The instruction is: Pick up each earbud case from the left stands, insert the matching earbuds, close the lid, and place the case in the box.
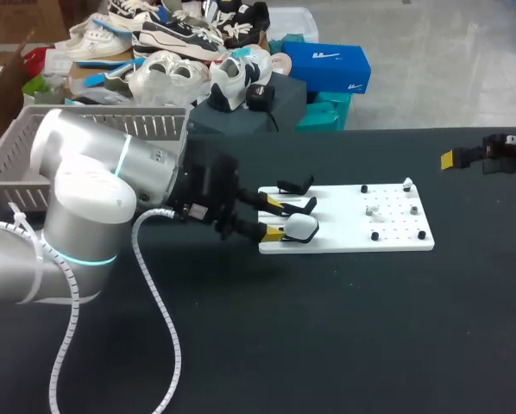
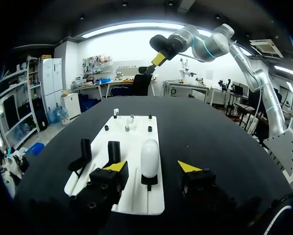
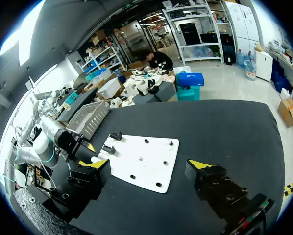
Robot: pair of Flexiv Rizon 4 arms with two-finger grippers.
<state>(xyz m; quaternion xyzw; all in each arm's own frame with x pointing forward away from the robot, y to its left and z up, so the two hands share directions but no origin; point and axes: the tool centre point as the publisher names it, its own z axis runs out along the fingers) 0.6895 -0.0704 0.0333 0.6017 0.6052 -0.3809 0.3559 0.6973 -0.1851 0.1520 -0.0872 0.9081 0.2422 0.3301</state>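
A white earbud case (image 2: 149, 156) stands upright on a black stand at the near end of the white board (image 2: 136, 196). My left gripper (image 2: 152, 167) is part open just short of the case, with the fingers not yet around it. In the head view the case (image 1: 301, 227) sits just past the left gripper (image 1: 277, 219). Two bare black stands (image 2: 83, 152) (image 2: 113, 149) stand beside the case. Small white earbuds (image 2: 116, 111) (image 2: 127, 127) sit on the board's far end. My right gripper (image 3: 149, 164) hangs open above the table, well away from the board (image 3: 141, 159).
A grey slatted basket (image 1: 94, 129) stands at the table's back left, behind my left arm. Several small black pegs (image 1: 375, 235) dot the board's right end. My right arm (image 1: 500, 153) sits at the table's far right edge.
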